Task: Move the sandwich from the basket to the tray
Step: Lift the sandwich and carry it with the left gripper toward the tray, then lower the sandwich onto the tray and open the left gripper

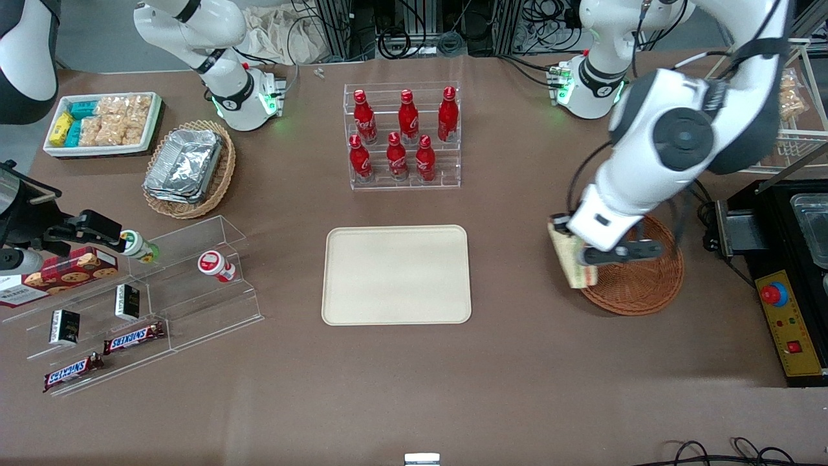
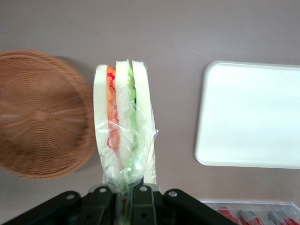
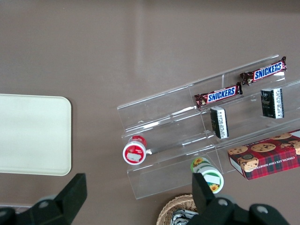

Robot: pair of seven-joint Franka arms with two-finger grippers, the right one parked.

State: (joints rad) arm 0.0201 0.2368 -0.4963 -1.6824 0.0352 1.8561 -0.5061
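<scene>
I have the sandwich (image 1: 572,261) out of the basket (image 1: 640,285) and up in the air, so I judge the pick to be done and the carry and set-down to be what is left. The basket looks empty in both the front view and the left wrist view, its woven floor bare. The tray (image 1: 396,274) has nothing on it yet; it lies flat on the brown surface (image 1: 414,388), well apart from the basket toward the parked arm's end, with a stretch of bare surface between them.

The gripper (image 1: 585,255) is pinching the sandwich at one end, its fingers pressed onto the clear wrapper. In the left wrist view the sandwich (image 2: 124,126) hangs out from the gripper (image 2: 125,194) with its cut edge facing the camera, pale bread outside, an orange-red layer and a green layer between. From that camera the sandwich sits between the basket (image 2: 42,117) and the tray (image 2: 251,115), over bare surface just beside the basket's rim.

In the front view my working arm reaches down from above the basket, its wrist bent toward the tray, and the sandwich hangs at the basket's edge on the tray side. By my reckoning I need to swing it sideways over the tray's middle, lower it, and only then let the gripper spread.
</scene>
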